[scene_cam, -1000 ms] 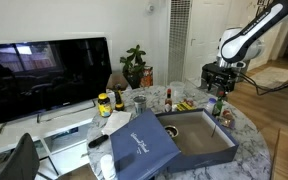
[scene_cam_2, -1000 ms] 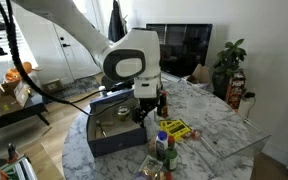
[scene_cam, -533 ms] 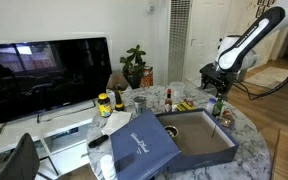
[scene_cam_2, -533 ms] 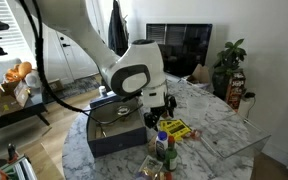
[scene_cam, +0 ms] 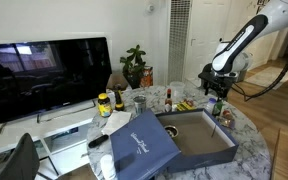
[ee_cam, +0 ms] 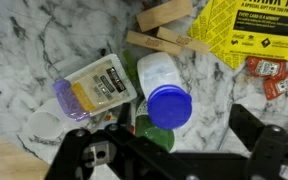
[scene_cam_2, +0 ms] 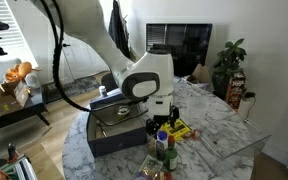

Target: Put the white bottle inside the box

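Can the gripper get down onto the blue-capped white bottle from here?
Probably yes: the gripper hangs open directly above the white bottle, though a green bottle close beside it may crowd the fingers.

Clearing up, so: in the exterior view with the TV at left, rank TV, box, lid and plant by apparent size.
1. TV
2. box and lid look alike; lid nearer, unranked
3. plant
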`<state>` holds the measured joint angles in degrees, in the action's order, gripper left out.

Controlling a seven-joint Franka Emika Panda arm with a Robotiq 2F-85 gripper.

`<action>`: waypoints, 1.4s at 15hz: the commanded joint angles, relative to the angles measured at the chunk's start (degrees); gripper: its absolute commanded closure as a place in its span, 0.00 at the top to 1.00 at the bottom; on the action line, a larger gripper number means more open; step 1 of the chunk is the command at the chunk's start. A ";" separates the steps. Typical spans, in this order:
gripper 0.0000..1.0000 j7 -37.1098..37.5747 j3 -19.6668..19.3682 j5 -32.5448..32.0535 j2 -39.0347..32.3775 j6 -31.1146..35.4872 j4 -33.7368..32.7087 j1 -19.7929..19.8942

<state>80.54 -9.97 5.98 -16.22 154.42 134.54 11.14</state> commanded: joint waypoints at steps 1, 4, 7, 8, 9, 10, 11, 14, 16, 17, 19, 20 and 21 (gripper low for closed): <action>1.00 -0.87 -1.53 1.72 -2.71 -4.68 -3.14 -1.42; 0.73 -0.56 -2.04 1.40 -4.22 -7.03 -4.82 -1.67; 0.54 -0.73 -2.17 1.63 -5.42 -7.90 -6.01 -1.92; 0.46 -0.53 -2.16 1.60 -5.47 -7.51 -6.04 -2.19; 0.38 -0.49 -2.22 1.51 -5.67 -7.41 -6.29 -2.35; 0.31 -0.40 -2.28 1.37 -5.73 -7.32 -6.37 -2.59; 0.22 -0.30 -2.34 1.27 -5.77 -7.27 -6.49 -2.81; 0.19 -0.53 -2.32 0.56 -4.56 -8.85 -5.96 -3.79; 0.19 -0.13 -3.04 -1.82 -0.98 -10.93 -4.04 -5.45; 0.19 0.95 -3.97 -4.33 0.99 -11.85 -3.11 -6.65; 0.19 6.27 -7.12 -13.32 6.65 -12.23 -0.70 -10.23; 0.19 8.12 -7.57 -17.29 9.51 -12.76 0.00 -11.05; 0.19 9.45 -7.26 -20.71 12.52 -13.35 0.90 -11.38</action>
<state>84.99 -15.12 -5.49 -14.22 143.41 130.19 2.90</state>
